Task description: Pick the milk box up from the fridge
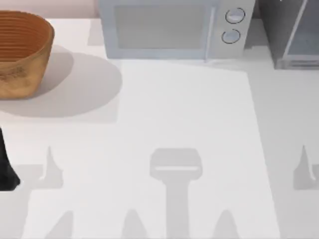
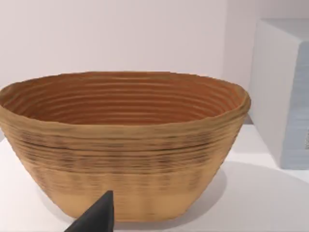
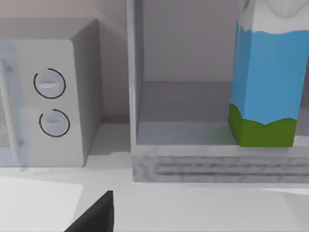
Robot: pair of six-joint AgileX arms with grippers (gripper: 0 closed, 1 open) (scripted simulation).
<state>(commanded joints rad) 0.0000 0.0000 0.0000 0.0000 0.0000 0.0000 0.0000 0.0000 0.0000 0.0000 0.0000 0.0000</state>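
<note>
The milk box [image 3: 265, 82] stands upright inside the fridge [image 3: 217, 166], at the front of its floor; it has a white top, blue sides and a green base. The fridge's inside lies in plain sight of the right wrist view, with a pale frame bar at one side. From above, the fridge [image 1: 294, 35] sits at the table's far right corner. A dark tip of my right gripper [image 3: 96, 215] shows low in its wrist view, well short of the fridge. A dark part of my left arm [image 1: 6, 167] rests at the table's left edge, and my left gripper's tip [image 2: 96, 217] faces a basket.
A light-grey microwave [image 1: 169, 27] with two round knobs stands at the back, just left of the fridge. A woven basket [image 1: 20, 50] sits at the back left. White table surface [image 1: 184, 124] stretches across the middle and front.
</note>
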